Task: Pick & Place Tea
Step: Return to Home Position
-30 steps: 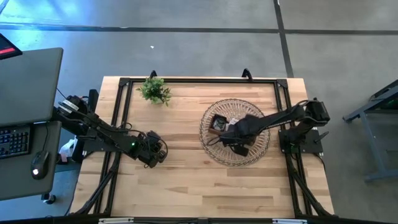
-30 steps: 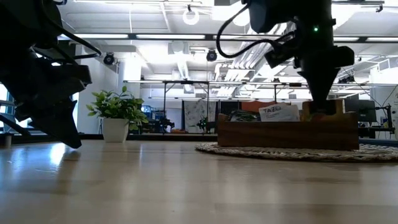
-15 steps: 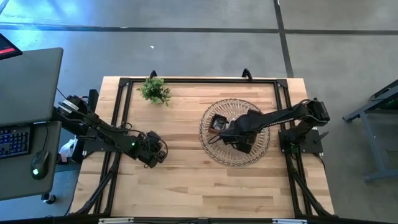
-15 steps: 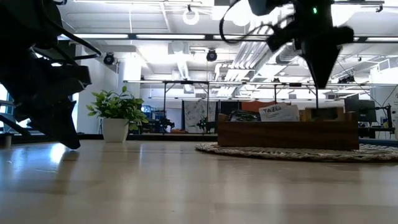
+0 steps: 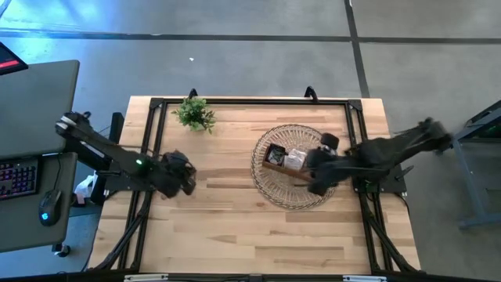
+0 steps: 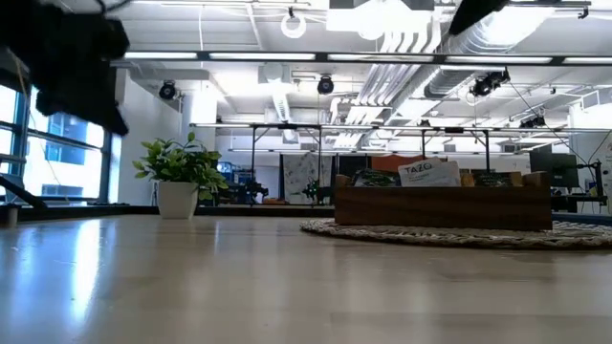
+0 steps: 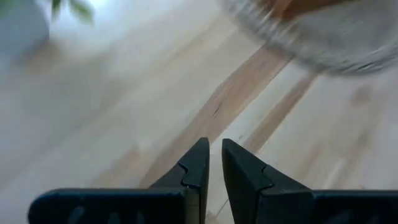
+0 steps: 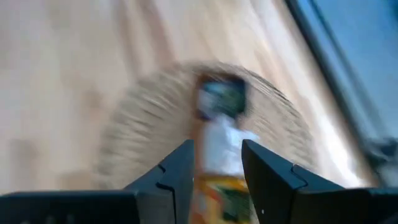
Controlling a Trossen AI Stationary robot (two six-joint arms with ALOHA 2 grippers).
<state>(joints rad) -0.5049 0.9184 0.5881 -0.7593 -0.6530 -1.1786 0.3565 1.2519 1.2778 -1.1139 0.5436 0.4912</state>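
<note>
Tea packets (image 5: 294, 159) stand upright in a brown wooden tray (image 5: 272, 157) that sits in the round wicker basket (image 5: 275, 192) right of the table's middle. In the low view a white packet (image 6: 428, 172) sticks up above the tray's wall (image 6: 442, 203). My right gripper (image 5: 317, 176) hangs open over the basket's right half, above the tray, with nothing between its fingers (image 8: 180, 165); the packets (image 8: 221, 146) show blurred far below. My left gripper (image 5: 184, 178) hovers over bare wood at the table's left, its fingers (image 7: 200, 158) a narrow gap apart and empty.
A small potted plant (image 5: 194, 113) stands at the far left of the table (image 5: 235, 235) and also shows in the low view (image 6: 179, 172). A black frame (image 5: 250, 101) runs along the table's edges. Bare wood lies between the arms and along the near edge.
My right gripper has risen out of the tray and drawn back toward the table's right edge, tipping less steeply down; the packets it covered now show. My left gripper has lifted off the table and pulled back toward the left edge. The right one has nearly left the low view.
</note>
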